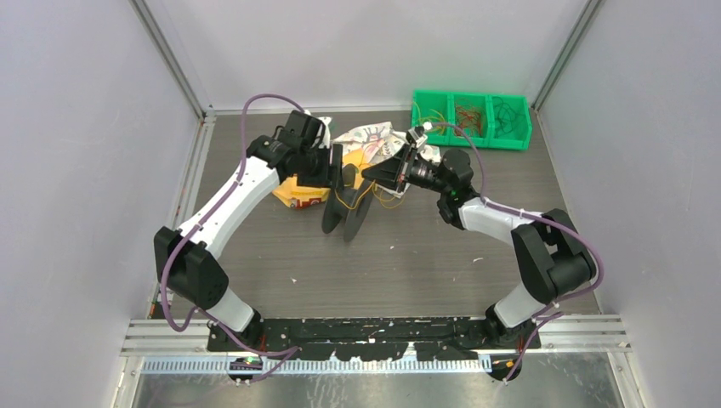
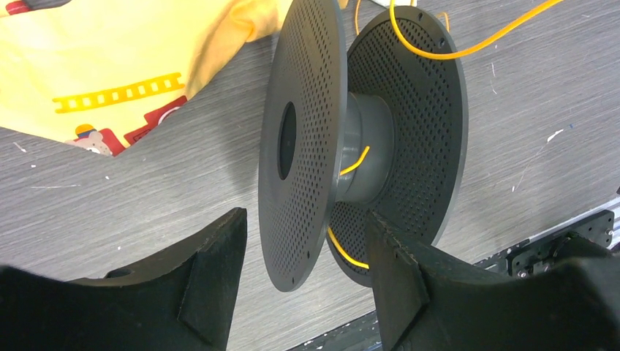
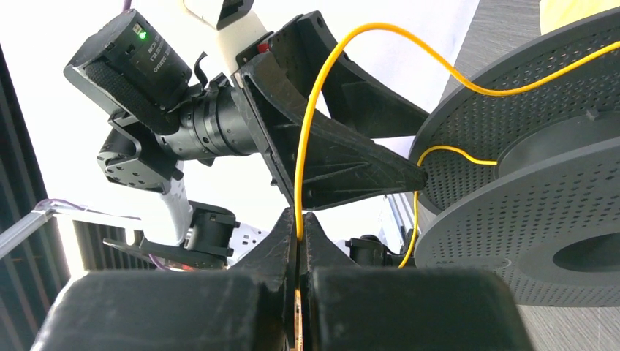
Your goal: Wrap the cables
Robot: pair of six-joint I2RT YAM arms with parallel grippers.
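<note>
Yellow cable on a black spool, mid-desk.
From the hub it rises to the right gripper, pinching it at the spool's 2 o'clock, probably for tension; the left gripper, spread, straddles one flange from 11 o'clock, likely steadying it.

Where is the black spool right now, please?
In the top view the black spool stands on edge mid-table, right of the yellow bag, one flange between the jaws of the left gripper.

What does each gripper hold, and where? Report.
Right gripper pinches the yellow cable partway along, between its fingertips. Left gripper holds nothing; its open jaws straddle the near flange of the spool.
</note>
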